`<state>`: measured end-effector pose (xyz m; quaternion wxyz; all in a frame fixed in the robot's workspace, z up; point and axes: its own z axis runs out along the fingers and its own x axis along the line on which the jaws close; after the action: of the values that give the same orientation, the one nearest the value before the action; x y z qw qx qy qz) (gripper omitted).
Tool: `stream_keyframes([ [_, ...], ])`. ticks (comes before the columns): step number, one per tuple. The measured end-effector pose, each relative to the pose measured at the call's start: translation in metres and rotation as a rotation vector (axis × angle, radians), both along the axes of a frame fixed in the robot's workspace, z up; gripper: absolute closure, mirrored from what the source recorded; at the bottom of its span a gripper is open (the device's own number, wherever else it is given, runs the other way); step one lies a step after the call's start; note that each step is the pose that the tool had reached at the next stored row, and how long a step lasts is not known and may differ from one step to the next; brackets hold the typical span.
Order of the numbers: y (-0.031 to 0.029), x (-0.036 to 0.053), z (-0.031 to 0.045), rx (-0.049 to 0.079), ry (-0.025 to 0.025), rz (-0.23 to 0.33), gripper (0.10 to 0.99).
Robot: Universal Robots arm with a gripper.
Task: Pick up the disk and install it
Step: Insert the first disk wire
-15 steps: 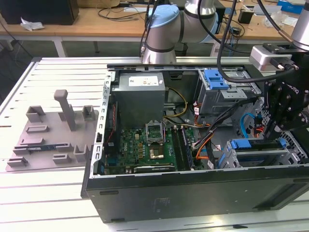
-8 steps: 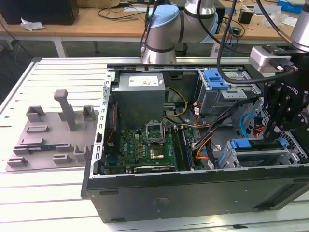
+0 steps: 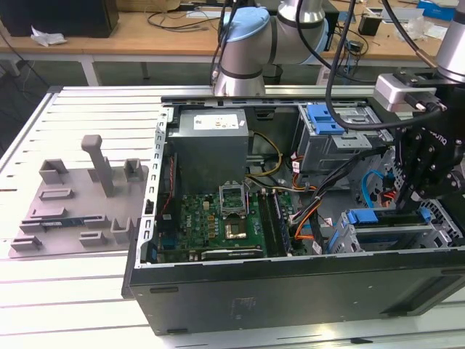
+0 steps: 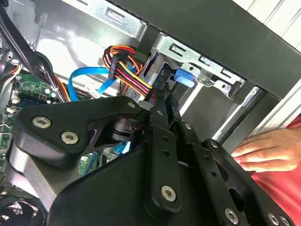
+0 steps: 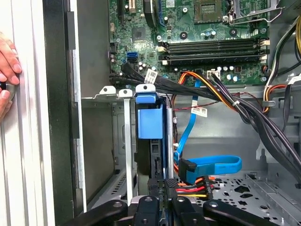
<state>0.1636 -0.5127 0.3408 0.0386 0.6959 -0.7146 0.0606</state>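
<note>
Black metal computer tower case (image 3: 290,294), lying open on its side on a white slatted aluminium table (image 3: 65,298). Inside: green motherboard (image 3: 211,222), grey box-shaped power supply (image 3: 211,145), flat blue data cable (image 5: 214,165), red-yellow-orange-black wire bundle (image 4: 129,70). Grey moulded plastic fixture tray (image 3: 73,211) beside the case, on the exterior view's left.

Bright even light, pale glare on the slatted table (image 3: 73,305), shadow inside the computer case (image 3: 254,298).

I could read nothing: the white cable tags (image 5: 199,111) and the power supply label (image 3: 220,123) were too small.
</note>
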Motion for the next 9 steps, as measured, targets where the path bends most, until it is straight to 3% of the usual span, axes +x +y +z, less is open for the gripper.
stream_keyframes([
  [9,0.0,0.0,-0.0024,0.0,0.0,0.01,0.918],
])
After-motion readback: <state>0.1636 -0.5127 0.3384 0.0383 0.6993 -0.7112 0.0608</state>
